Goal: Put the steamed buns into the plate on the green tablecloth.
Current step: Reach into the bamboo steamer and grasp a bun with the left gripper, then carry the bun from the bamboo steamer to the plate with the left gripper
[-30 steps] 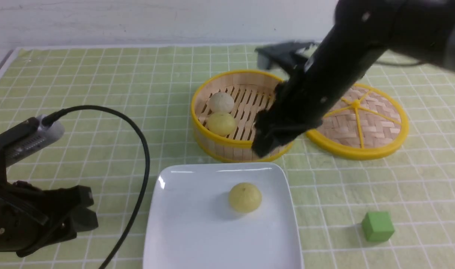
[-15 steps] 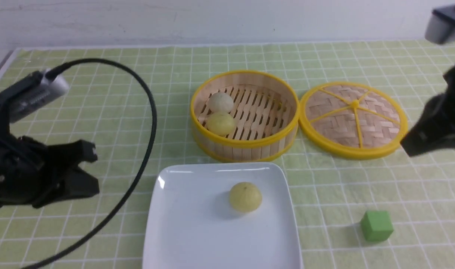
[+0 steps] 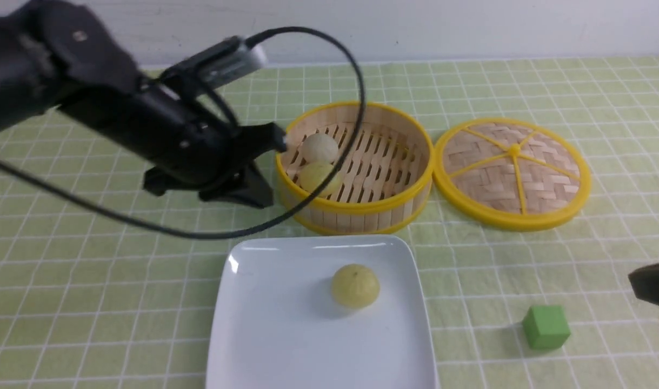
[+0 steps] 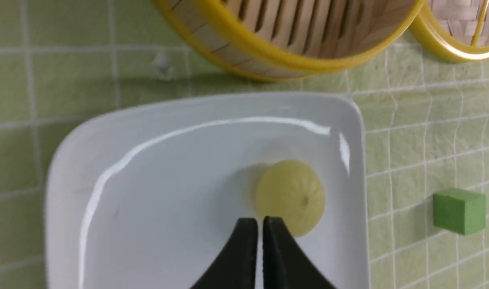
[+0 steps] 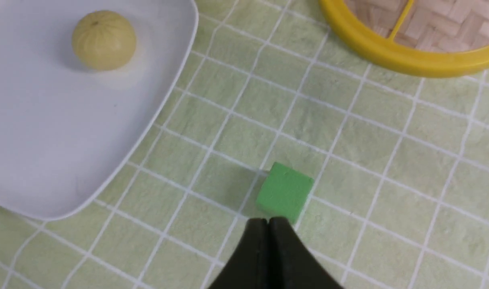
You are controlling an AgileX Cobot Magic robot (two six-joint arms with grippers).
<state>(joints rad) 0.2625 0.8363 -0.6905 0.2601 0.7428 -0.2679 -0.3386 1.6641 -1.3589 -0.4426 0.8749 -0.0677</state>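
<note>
At the lower middle of the frame, the right gripper has its two black jaws pressed together, their tips overlapping the green cube on the green tablecloth. At upper left, the plate holds one pale yellow steamed bun. At upper right lies a yellow-rimmed woven lid.
</note>
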